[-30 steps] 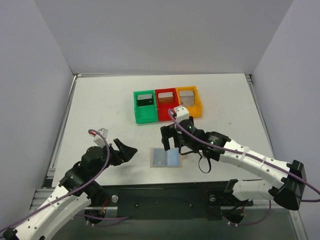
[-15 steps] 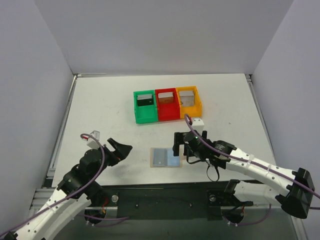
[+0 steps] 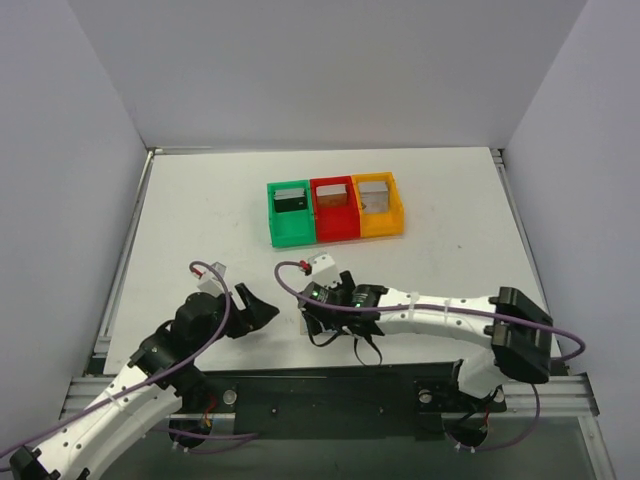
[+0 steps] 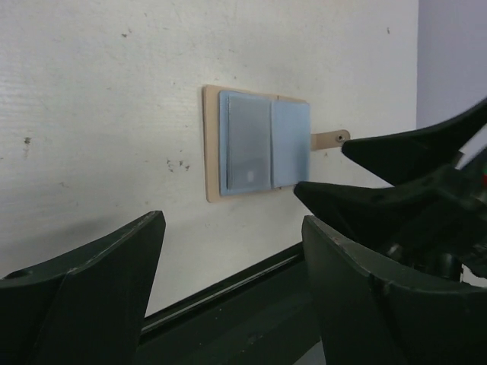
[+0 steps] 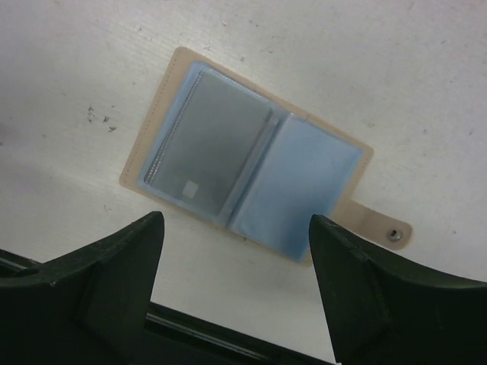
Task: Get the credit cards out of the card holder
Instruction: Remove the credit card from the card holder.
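The card holder point(image 5: 251, 179) lies open on the table, tan border, two bluish panels. A grey credit card point(image 5: 209, 152) sits in its left pocket; the right pocket point(image 5: 298, 186) looks empty. My right gripper point(image 5: 234, 220) is open and empty, hovering just above the holder's near edge, not touching it. In the top view the right gripper point(image 3: 325, 312) covers most of the holder. My left gripper point(image 3: 262, 303) is open and empty, left of the holder point(image 4: 259, 141). Three more cards stand in the bins: dark point(image 3: 290, 198), brownish point(image 3: 331, 193), grey point(image 3: 372, 193).
Green point(image 3: 289, 232), red point(image 3: 335, 228) and orange point(image 3: 382, 223) bins stand in a row at mid-table, behind the holder. The table's near edge and a dark rail point(image 5: 228, 342) run just below the holder. The right gripper's fingers point(image 4: 396, 152) show beside the holder in the left wrist view.
My right arm swung left and toward the near edge, from by the bins to over the card holder. My left gripper lowered slightly. The holder has not moved.
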`<act>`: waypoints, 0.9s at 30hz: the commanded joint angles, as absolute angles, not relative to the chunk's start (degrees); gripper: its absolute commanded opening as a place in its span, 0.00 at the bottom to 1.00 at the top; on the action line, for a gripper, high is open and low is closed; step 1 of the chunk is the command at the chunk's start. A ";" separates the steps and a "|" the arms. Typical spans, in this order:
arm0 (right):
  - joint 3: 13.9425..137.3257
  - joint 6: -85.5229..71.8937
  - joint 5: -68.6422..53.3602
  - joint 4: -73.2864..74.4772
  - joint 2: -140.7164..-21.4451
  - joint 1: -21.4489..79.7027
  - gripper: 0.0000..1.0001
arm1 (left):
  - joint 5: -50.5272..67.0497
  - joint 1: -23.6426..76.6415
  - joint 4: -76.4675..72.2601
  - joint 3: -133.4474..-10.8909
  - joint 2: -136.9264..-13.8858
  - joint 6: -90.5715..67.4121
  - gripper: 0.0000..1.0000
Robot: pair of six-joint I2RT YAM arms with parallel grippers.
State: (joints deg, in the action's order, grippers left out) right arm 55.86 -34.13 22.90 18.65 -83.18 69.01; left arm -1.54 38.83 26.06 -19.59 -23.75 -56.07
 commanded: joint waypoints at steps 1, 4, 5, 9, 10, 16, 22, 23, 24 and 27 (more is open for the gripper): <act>59.93 -33.13 24.44 18.20 -90.85 69.35 0.65 | 3.16 38.50 19.52 -17.76 -21.98 -55.11 0.81; 61.87 -33.83 23.47 17.49 -94.82 69.34 0.50 | 3.43 38.50 19.16 -16.44 -20.83 -55.11 0.76; 62.31 -34.19 23.12 17.14 -96.14 69.35 0.46 | 3.43 38.58 19.42 -16.17 -20.74 -55.11 0.75; 61.35 -35.94 21.72 13.81 -97.29 69.35 0.44 | 3.16 38.58 19.60 -15.30 -20.65 -55.63 0.73; 61.00 -36.30 21.54 12.93 -97.64 69.17 0.44 | 3.08 38.50 19.51 -15.12 -20.65 -55.81 0.73; 60.65 -37.88 19.60 10.46 -99.67 69.26 0.48 | 2.46 38.58 19.60 -14.06 -19.34 -56.78 0.72; 60.38 -38.76 19.60 10.46 -101.07 69.08 0.45 | 0.79 38.50 21.35 -13.97 -17.40 -57.39 0.71; 60.21 -38.93 19.60 10.46 -101.16 69.00 0.45 | 0.70 38.50 21.62 -13.89 -16.97 -57.48 0.71; 59.94 -39.20 19.60 10.55 -101.16 68.99 0.43 | 0.62 38.58 21.71 -13.89 -16.96 -57.48 0.71; 59.24 -39.64 19.60 10.46 -101.16 68.91 0.38 | 0.44 38.58 21.88 -13.80 -16.52 -57.74 0.71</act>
